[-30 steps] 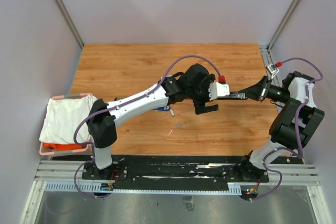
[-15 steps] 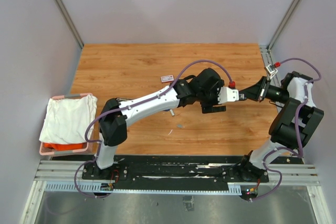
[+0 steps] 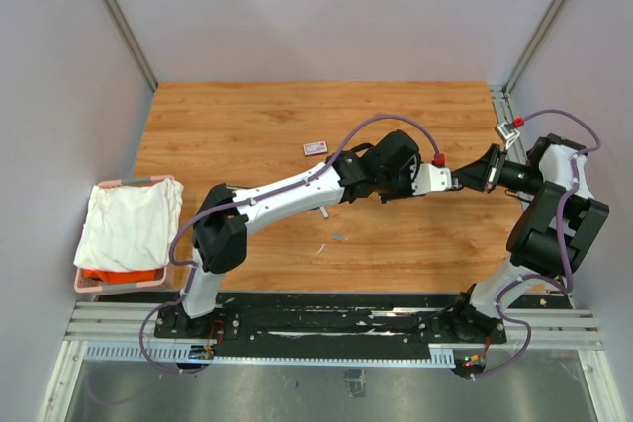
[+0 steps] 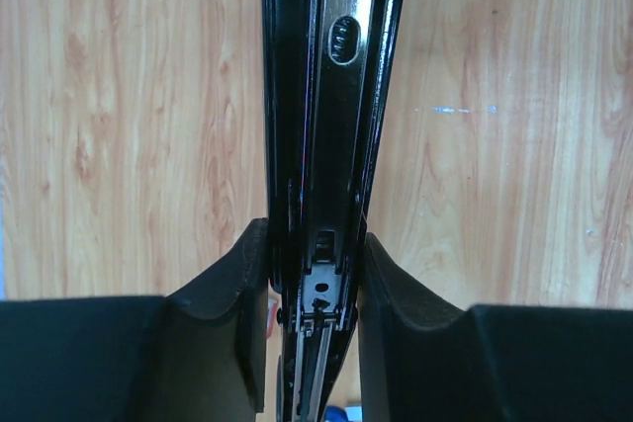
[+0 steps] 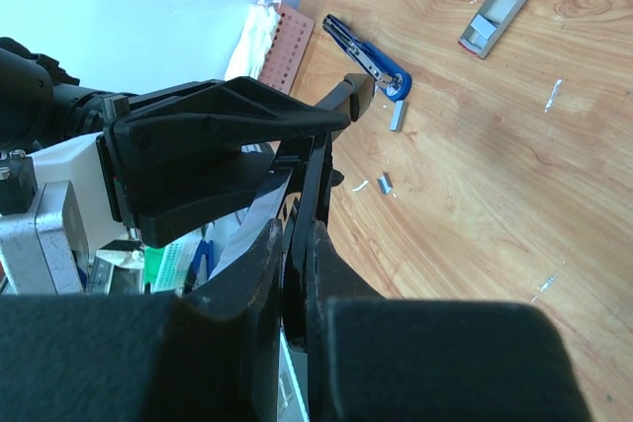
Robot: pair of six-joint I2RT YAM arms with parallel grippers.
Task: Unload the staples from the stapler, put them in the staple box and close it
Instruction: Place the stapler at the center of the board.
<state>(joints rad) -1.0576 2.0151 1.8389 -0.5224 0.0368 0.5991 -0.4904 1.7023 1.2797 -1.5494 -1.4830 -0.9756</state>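
Both arms meet over the 3 o'clock side of the table (image 3: 247,126). The left gripper (image 4: 315,244) is clamped tight on the black stapler (image 4: 341,96), and the right gripper (image 5: 295,234) pinches its opposite end. Short staples (image 3: 339,238) lie loose on the wood, at 7 o'clock from the stapler.

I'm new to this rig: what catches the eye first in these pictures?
Both arms meet above the right half of the table, the left pincer and right pincer each clamped on one black stapler held in the air. Short staple strips lie loose below; a pink basket sits far left.
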